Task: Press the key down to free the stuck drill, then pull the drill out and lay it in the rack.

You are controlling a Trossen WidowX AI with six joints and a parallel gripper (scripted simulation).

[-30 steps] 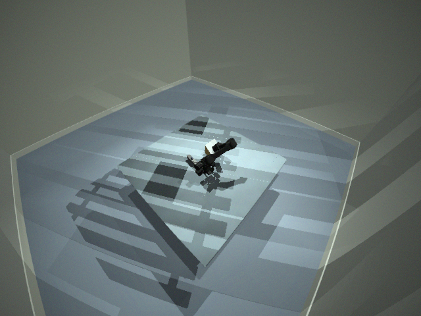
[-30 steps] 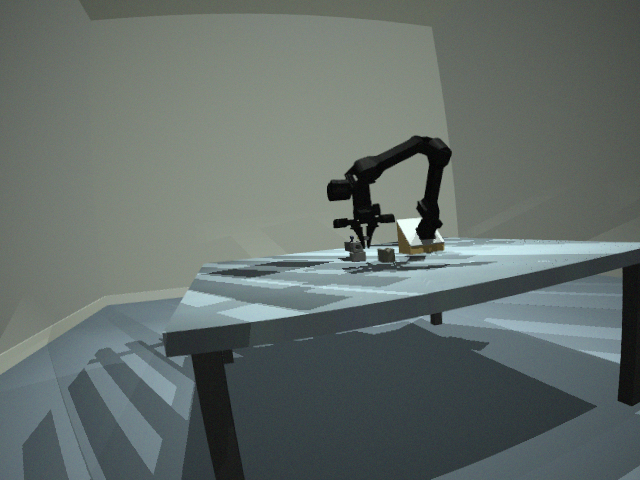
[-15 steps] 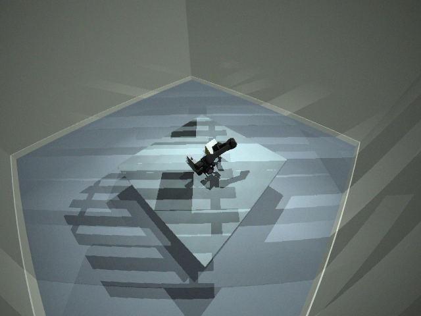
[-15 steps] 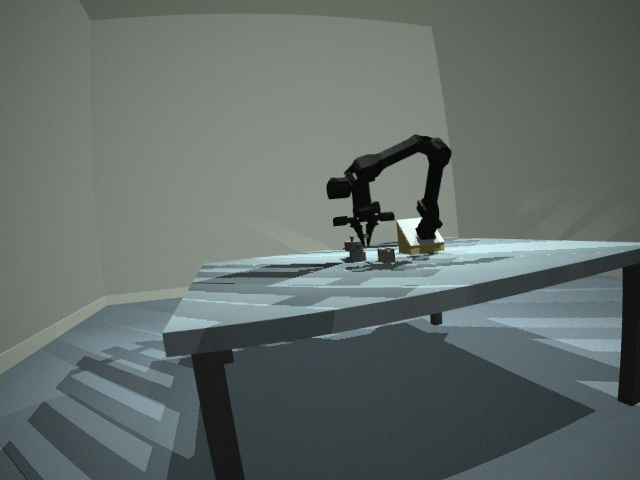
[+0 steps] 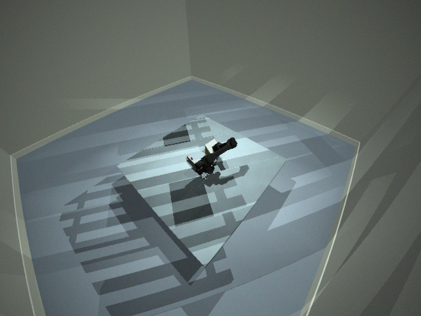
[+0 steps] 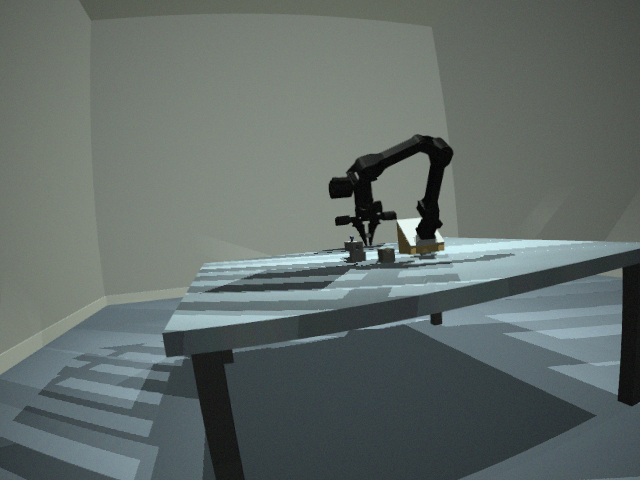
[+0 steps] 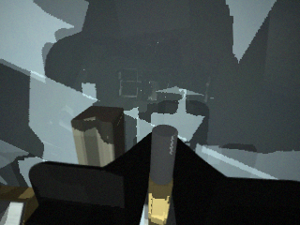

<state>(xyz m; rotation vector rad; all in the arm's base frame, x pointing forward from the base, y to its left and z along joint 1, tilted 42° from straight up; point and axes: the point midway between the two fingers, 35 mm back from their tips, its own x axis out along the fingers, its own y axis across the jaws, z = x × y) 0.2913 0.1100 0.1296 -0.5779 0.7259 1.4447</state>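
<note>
While between fingers (image 6: 362, 233), grey-yellow cylinder (image 7: 163, 157)

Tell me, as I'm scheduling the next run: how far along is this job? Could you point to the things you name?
Apparently done: a grey-and-yellow rod, probably the drill (image 7: 164, 155), looks clear of the blocks. In hand: the gripper (image 5: 205, 171) (image 6: 368, 243) (image 7: 161, 138) clamps it. Left: laying it in the rack. Whether the key was pressed, I cannot tell.

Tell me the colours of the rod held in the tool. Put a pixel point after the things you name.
Dark grey and yellow, shown best in the wrist view (image 7: 163, 155).

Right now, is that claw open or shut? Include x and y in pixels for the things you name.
Shut on something: the gripper's (image 6: 368, 243) (image 7: 164, 161) fingers meet around a grey-and-yellow rod (image 7: 164, 152) in the wrist view.
</note>
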